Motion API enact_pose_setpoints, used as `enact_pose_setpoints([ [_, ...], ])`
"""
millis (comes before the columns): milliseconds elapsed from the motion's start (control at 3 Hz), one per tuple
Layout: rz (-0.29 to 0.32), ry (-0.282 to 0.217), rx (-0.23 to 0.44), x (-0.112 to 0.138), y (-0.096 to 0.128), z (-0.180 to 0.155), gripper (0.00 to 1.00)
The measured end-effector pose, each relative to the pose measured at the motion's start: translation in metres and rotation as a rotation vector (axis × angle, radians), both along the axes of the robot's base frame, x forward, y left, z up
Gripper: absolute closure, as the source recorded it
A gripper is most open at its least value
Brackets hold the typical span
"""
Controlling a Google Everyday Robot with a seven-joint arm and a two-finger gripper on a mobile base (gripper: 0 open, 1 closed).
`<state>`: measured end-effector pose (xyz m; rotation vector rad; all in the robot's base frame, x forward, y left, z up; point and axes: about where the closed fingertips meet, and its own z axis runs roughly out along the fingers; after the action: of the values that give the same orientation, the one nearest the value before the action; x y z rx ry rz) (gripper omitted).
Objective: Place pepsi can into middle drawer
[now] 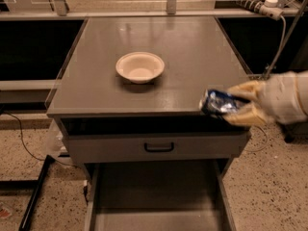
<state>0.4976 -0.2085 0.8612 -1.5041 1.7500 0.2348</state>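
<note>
Nearest me the middle drawer (156, 196) is pulled right out, its flat gray floor bare and facing up; it stands open that way, I'd judge, so something can be lowered straight in. Just above it the closed drawer front (106, 148) with its black handle (159, 147) sits below a dark gap under the top, so the only way down is out past the front edge. At that edge, on the right, the tool (237, 104) reaches in from the side and is clamped on the pepsi can (216, 102), one yellowish finger above and one below; the can lies on its side in the grip, a silver end pointing left, over the front right corner of the surface (192, 47) (whether it clears the top or brushes it I cannot tell). Holding it sideways keeps it low enough for a shallow tray, I think. Further back the cream bowl (140, 67) rests upright near the middle, well apart from the can; beyond, a power strip (250, 1) lies at the far right.
</note>
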Motion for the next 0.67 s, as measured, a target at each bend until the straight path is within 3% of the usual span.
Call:
enact_pose_setpoints([
  [333, 0.013, 0.022, 0.031, -0.067, -0.005, -0.014, 1.00],
  [667, -0.006, 0.030, 0.063, -0.100, -0.012, -0.021, 1.00],
])
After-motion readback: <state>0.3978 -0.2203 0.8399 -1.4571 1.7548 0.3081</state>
